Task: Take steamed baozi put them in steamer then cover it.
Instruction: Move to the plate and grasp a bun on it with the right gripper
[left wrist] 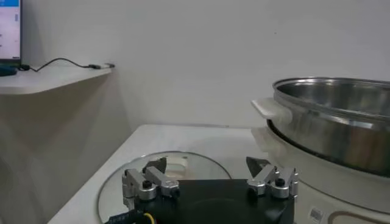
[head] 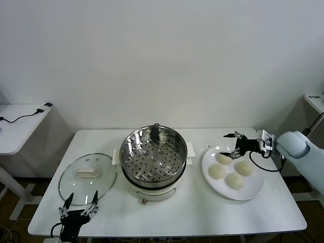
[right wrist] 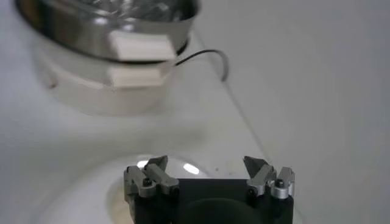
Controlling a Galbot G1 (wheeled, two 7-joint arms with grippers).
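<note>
Steamer mid-table, cover to its left, baozi on plate to its right.

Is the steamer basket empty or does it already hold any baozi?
Empty. The steamer shows only its bare perforated bottom; all four baozi lie on the plate, and the cover lies on the table beside it.

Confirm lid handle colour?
Cream-white handle at the centre of the clear glass lid; shows best in the head view.

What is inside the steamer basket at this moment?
Nothing: the steamer shows only its bare perforated bottom. All four baozi lie on the white plate. The pot base below the basket is visible.
</note>
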